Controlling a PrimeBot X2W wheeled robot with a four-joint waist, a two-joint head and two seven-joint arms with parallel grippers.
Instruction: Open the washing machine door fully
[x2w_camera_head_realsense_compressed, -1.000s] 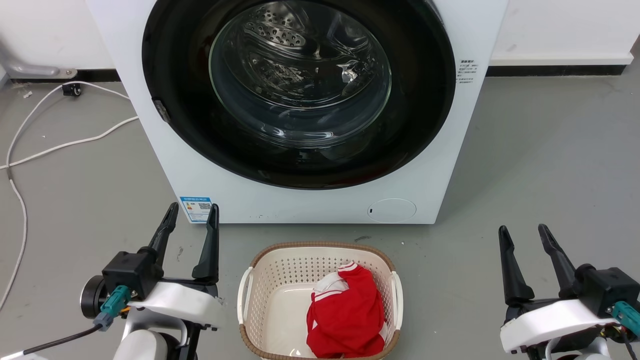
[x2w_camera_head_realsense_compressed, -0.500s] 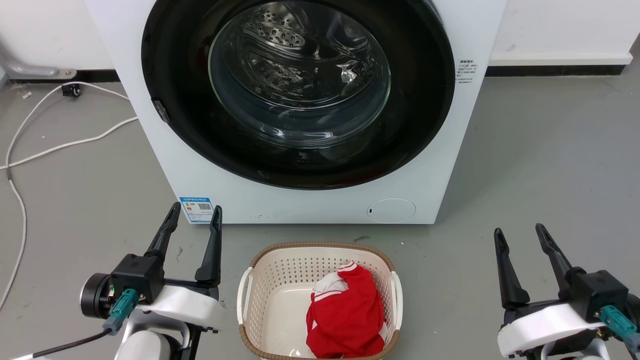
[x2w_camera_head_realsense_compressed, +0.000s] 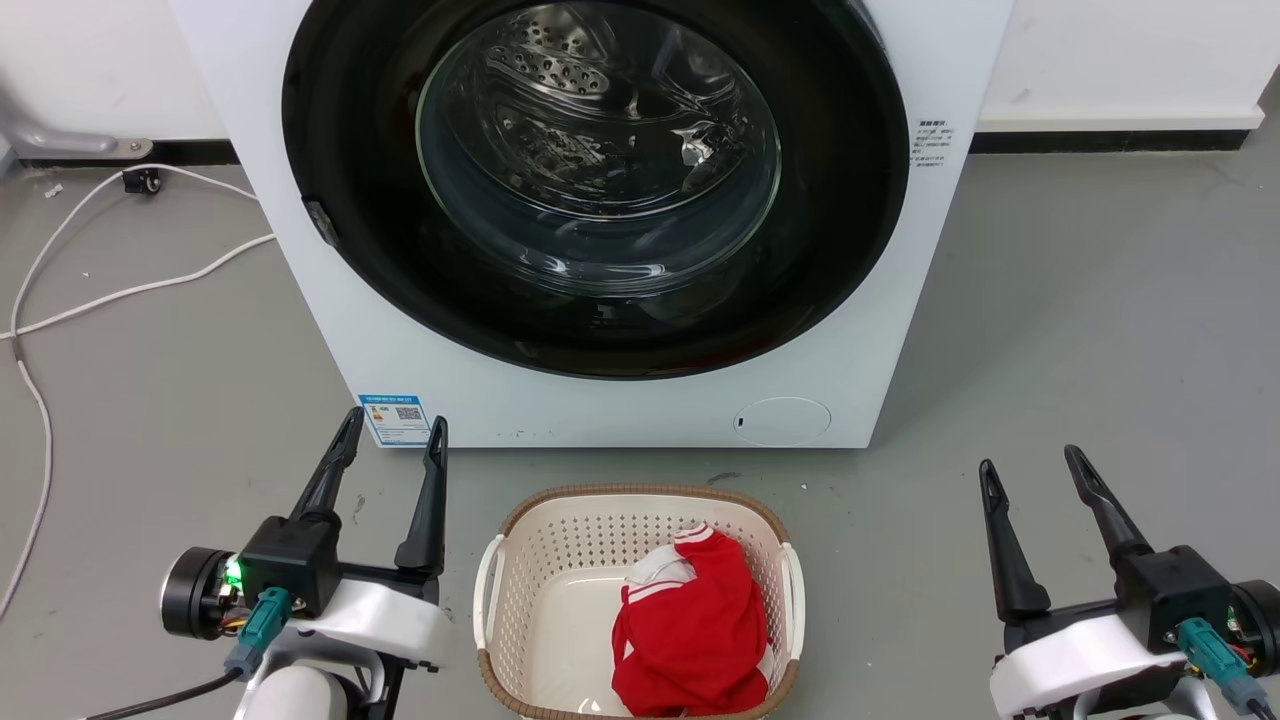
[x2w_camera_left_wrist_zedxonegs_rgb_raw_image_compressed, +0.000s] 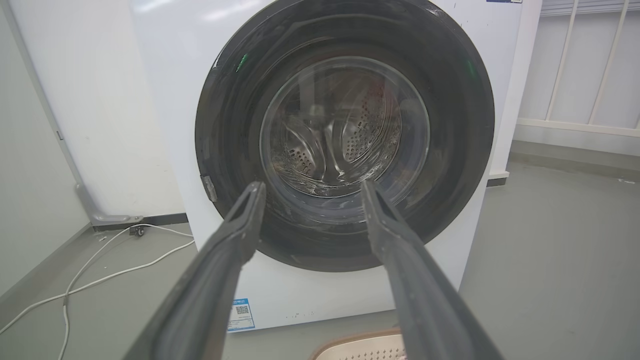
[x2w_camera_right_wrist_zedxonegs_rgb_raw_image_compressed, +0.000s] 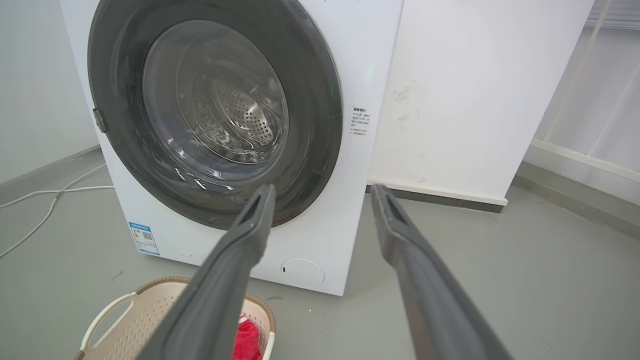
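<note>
Facing the head camera, the washing machine (x2w_camera_head_realsense_compressed: 330, 300) is seen standing on the grey floor (x2w_camera_head_realsense_compressed: 1080, 300), with its door (x2w_camera_head_realsense_compressed: 830, 250) shut flat against the white front. Through the glass bowl (x2w_camera_head_realsense_compressed: 598, 150) at the door's centre the perforated steel drum (x2w_camera_head_realsense_compressed: 560, 60) can be made out; what the drum holds cannot be told through the reflections. A cream basket (x2w_camera_head_realsense_compressed: 640, 505) with a brown rim is set on the floor just in front of the machine, and a red garment (x2w_camera_head_realsense_compressed: 690, 630) with white stripes is bunched in its right half. The left gripper (x2w_camera_head_realsense_compressed: 395, 420) is held at the lower left and the right gripper (x2w_camera_head_realsense_compressed: 1030, 460) at the lower right, each with its fingers spread apart and nothing gripped. A white cable (x2w_camera_head_realsense_compressed: 130, 290) is trailed across the floor at the left.

From the left wrist, the two dark fingers (x2w_camera_left_wrist_zedxonegs_rgb_raw_image_compressed: 235, 235) are shown parted and bare, pointed at the lower part of the closed door and apart from it. A blue label (x2w_camera_left_wrist_zedxonegs_rgb_raw_image_compressed: 241, 314) is seen low on the machine, and a strip of the basket's rim lies at the bottom edge.

From the right wrist, the fingers (x2w_camera_right_wrist_zedxonegs_rgb_raw_image_compressed: 250, 225) are likewise spread with nothing between them. A round cap (x2w_camera_right_wrist_zedxonegs_rgb_raw_image_compressed: 302, 272) is seen low on the front, and the basket, with a patch of the red garment in it, is partly covered by one finger.
</note>
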